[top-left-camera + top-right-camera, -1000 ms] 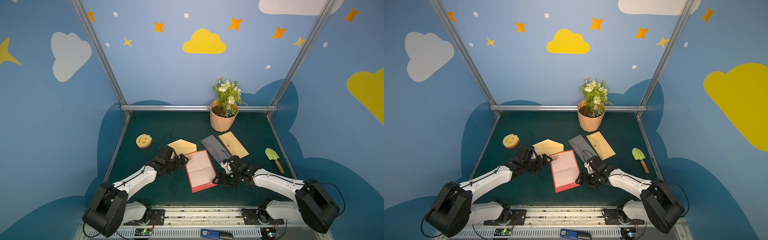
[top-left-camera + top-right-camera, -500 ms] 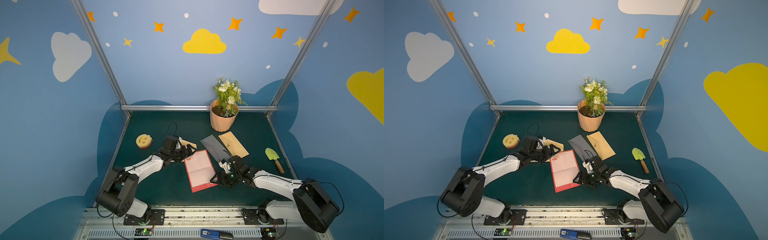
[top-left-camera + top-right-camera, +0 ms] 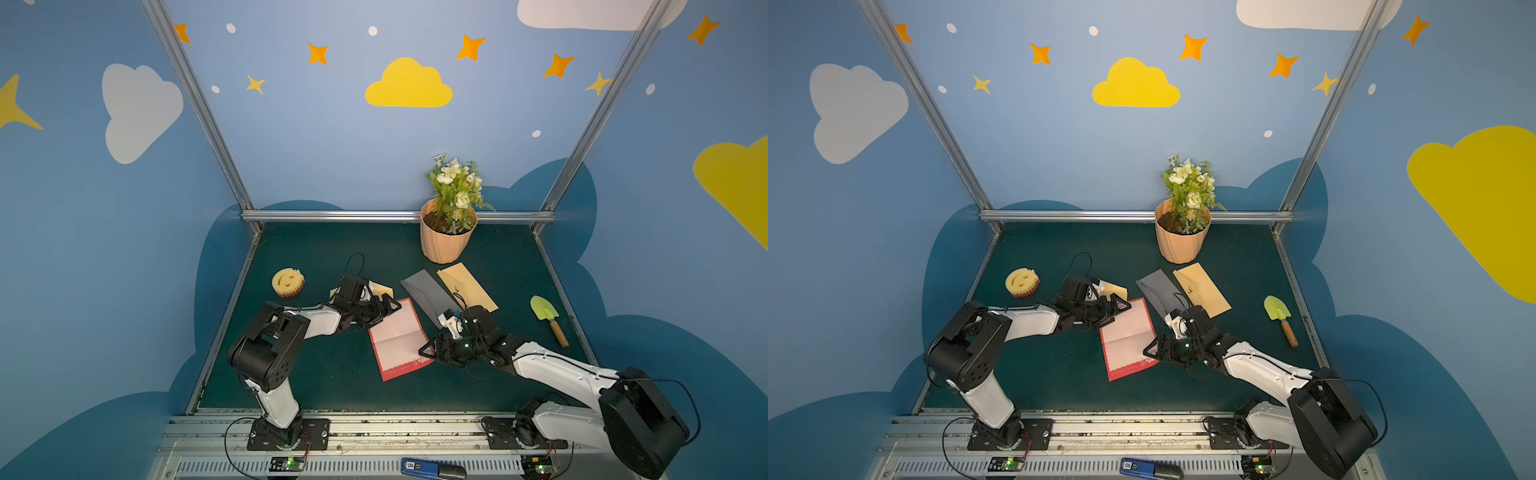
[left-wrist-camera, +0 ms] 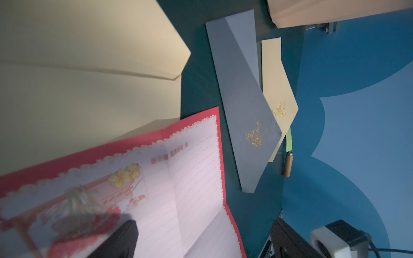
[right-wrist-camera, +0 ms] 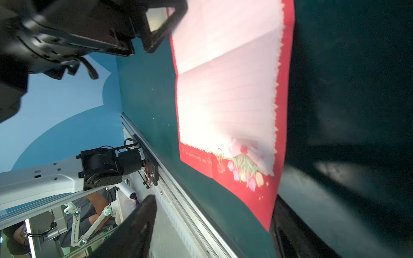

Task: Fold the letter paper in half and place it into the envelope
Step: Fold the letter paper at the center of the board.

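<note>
While both pairs of jaws stood spread, left gripper [image 3: 386, 309] partly covered the cream envelope [image 3: 382, 289] beside the creased, red-bordered letter paper [image 3: 397, 338]; right gripper [image 3: 428, 353] sat near the flat grey envelope [image 3: 426, 293].

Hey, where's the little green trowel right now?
In both top views the green trowel lies near the table's right edge, just right of the tan envelope.
</note>
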Controlling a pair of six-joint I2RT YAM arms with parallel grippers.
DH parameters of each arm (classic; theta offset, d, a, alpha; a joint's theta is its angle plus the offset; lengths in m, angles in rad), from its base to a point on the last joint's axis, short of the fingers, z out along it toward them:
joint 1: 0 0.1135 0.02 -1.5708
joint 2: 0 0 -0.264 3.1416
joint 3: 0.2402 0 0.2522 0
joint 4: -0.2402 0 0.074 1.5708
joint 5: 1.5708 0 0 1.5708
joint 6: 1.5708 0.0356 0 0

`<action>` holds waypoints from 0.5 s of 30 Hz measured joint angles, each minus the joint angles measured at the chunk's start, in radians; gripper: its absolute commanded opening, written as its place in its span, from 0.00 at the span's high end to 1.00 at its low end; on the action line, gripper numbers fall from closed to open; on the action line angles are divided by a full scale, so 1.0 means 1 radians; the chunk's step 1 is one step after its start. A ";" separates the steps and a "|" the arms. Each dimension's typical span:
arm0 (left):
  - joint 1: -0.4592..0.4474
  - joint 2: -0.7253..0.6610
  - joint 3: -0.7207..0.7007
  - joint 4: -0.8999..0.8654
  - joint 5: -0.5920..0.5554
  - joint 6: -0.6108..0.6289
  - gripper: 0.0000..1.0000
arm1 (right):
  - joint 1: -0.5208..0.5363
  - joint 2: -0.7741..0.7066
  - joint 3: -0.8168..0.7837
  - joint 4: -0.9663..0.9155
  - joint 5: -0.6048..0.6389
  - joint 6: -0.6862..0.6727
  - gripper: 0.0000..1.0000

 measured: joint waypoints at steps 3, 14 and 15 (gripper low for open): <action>0.008 0.000 0.000 0.000 0.009 -0.001 0.05 | 0.000 -0.004 0.035 0.003 0.001 0.006 0.23; 0.063 0.000 0.035 0.021 0.092 -0.048 0.04 | 0.000 0.061 0.151 0.040 0.042 0.001 0.22; 0.067 0.000 0.054 0.021 0.101 -0.057 0.04 | 0.000 0.077 0.168 0.041 0.048 0.000 0.22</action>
